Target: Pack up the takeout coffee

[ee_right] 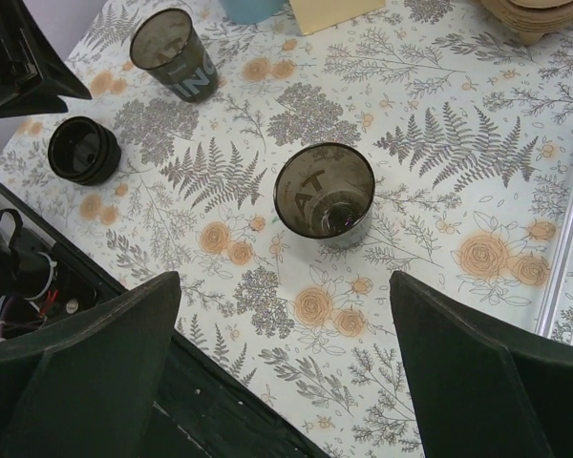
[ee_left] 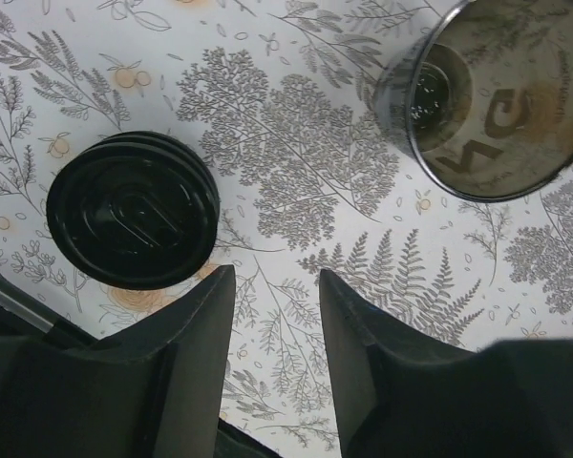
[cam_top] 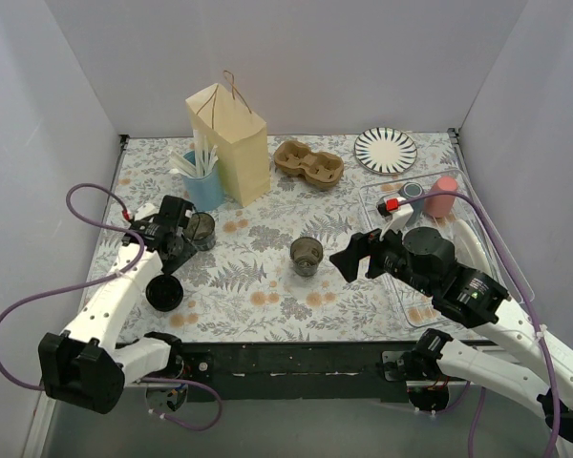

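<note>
Two small dark takeout coffee cups stand upright and empty on the floral table. One cup is at the centre, just left of my right gripper; in the right wrist view this cup lies ahead of the wide-open gripper. The second cup stands beside my left gripper; it shows at the upper right of the left wrist view. The left gripper is open with a narrow gap, empty, over bare table. A tan paper bag stands at the back.
A stack of round black lids lies near the left gripper, also in the left wrist view. A blue cup of white utensils, a pulp cup carrier and a striped plate stand at the back. A clear tray lies right.
</note>
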`<state>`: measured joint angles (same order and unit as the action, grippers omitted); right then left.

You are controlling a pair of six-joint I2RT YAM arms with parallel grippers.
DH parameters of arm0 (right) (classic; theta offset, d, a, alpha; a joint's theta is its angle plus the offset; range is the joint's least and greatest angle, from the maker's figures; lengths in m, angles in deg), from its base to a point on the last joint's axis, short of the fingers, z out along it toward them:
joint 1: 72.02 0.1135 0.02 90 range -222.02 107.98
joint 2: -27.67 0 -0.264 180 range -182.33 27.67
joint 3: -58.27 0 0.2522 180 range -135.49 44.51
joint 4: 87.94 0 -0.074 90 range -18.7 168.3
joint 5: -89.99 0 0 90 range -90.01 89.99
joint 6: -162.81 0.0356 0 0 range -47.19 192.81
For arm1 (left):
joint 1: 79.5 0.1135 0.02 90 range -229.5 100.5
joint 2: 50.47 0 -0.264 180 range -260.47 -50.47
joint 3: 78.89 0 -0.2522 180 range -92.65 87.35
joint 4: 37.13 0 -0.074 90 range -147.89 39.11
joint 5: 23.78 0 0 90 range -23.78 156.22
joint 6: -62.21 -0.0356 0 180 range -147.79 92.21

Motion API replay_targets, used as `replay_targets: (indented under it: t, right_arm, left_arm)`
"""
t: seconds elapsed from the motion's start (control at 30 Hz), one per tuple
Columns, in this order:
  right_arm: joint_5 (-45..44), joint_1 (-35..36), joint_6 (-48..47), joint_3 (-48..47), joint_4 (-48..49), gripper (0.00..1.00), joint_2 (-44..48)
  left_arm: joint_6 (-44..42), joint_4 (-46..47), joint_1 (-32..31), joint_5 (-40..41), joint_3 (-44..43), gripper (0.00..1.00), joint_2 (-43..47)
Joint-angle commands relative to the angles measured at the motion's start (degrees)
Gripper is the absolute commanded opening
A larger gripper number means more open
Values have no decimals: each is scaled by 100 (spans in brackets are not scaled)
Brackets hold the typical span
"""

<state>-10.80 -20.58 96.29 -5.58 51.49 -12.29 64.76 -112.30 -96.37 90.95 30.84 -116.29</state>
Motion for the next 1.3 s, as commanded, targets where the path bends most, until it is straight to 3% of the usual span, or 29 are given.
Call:
replay_targets:
  t: [0.0, 0.33, 0.6, 0.93, 1.27]
  right_arm:
    - [-29, -2, -160, -54, 325, 98, 94]
    - [-116, -2, -257, -239, 246, 98, 182]
    - [-152, 6, -309, -230, 237, 98, 165]
    - [-134, -2, -345, -309, 308, 98, 138]
    - [-134, -2, -283, -300, 299, 98, 252]
  left_arm:
    - [-227, 364, 394, -169, 404, 43, 202]
    - [-62, 674, 596, -214, 755, 44, -897]
    - [430, 366, 658, 418, 720, 43, -792]
    - [413, 577, 676, 349, 861, 44, -1020]
    - [386, 551, 676, 366, 817, 28, -1152]
